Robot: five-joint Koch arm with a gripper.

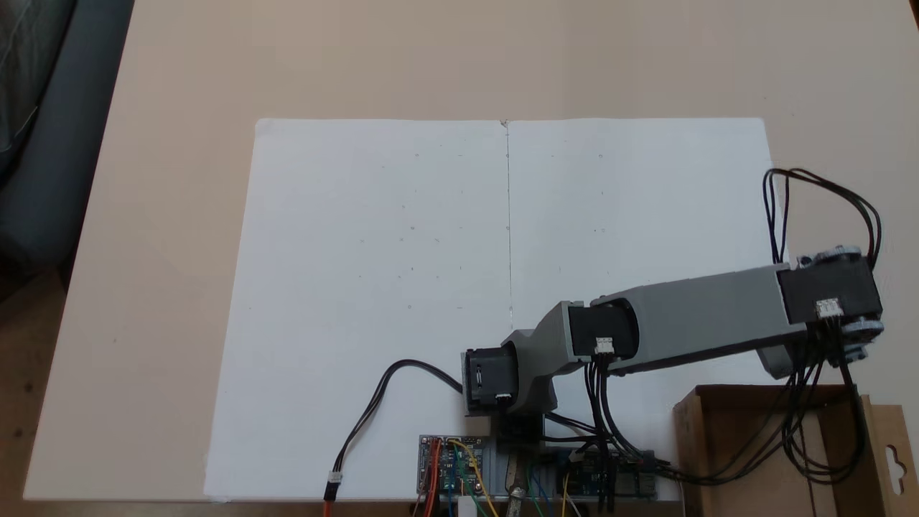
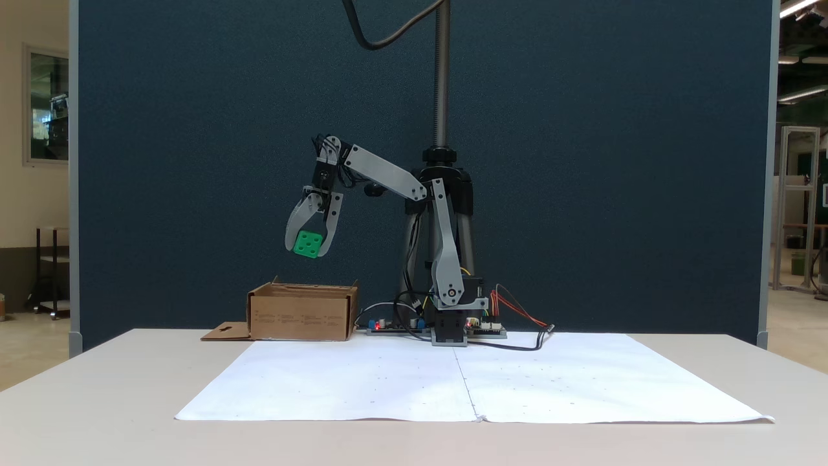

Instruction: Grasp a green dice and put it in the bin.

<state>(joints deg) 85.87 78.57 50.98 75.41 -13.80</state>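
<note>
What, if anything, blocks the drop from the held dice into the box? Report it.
Nothing visible does. The end effector holds the green dice in open air higher than the cardboard box but not yet over it; the box's top is open, and the space between them looks empty in this fixed view.

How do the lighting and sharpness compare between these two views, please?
In a fixed view from above, light is soft and even on the white paper. In a fixed view from the front, the dice in the gripper stands crisp against the dark panel; ceiling lights glare at top right.
</note>
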